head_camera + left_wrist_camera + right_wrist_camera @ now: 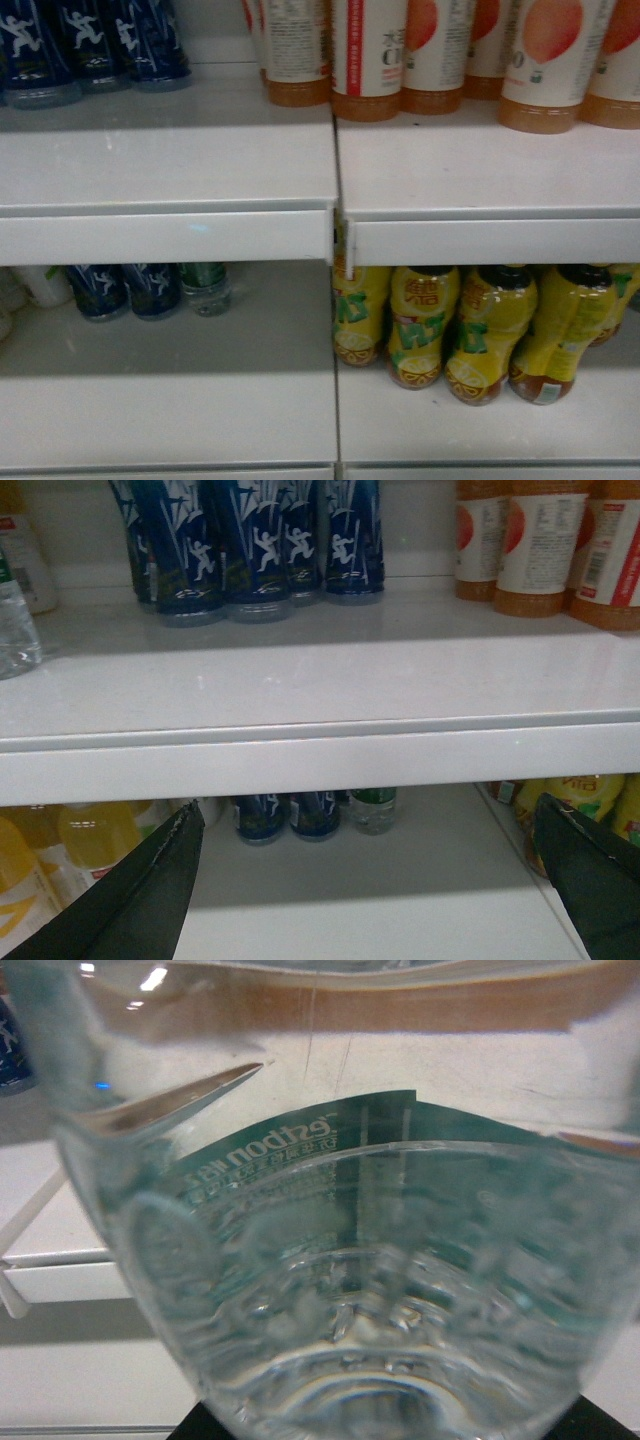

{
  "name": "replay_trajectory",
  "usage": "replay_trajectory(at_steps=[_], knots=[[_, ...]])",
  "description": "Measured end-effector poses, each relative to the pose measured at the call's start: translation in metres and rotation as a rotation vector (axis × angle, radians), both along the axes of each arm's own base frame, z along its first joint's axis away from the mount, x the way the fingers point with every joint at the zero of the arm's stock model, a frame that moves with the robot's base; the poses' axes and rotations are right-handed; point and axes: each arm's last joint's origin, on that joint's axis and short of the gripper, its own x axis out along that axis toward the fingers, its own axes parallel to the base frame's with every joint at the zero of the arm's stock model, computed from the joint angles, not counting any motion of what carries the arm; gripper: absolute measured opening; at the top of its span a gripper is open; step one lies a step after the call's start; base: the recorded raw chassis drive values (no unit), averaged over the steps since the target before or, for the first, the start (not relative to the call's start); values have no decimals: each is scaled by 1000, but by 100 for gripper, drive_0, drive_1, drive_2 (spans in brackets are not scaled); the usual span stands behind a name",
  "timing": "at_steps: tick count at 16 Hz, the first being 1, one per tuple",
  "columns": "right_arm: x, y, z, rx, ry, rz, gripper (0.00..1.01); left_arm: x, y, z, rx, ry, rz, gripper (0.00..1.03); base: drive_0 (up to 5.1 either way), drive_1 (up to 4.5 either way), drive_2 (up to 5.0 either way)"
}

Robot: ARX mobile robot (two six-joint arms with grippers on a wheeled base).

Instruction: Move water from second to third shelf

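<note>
Item: clear ribbed plastic water bottle (380, 1290), full, heavy, slippery; your right gripper apparently clasps it at mid-body, left gripper (370, 880) spread, idle.

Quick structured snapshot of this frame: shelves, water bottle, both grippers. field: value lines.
upper shelf: blue bottles left, cream-label orange bottles right
lower shelf: two blue bottles, one green-label clear bottle, yellow tea bottles right
water bottle: fills the right wrist view, clear, ribbed, green label, very close to camera
right gripper: only dark corners visible under the bottle; grasp state cannot be confirmed
left gripper: open, empty, facing the shelf edge
head view: neither arm visible
</note>
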Motion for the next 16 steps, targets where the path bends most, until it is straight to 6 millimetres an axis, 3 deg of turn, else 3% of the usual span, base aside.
replay_trajectory(at_steps=[16], knots=[[0,0,1,-1,-6,-3,39,0,0,0,0,-2,0,98,-507,238,238]])
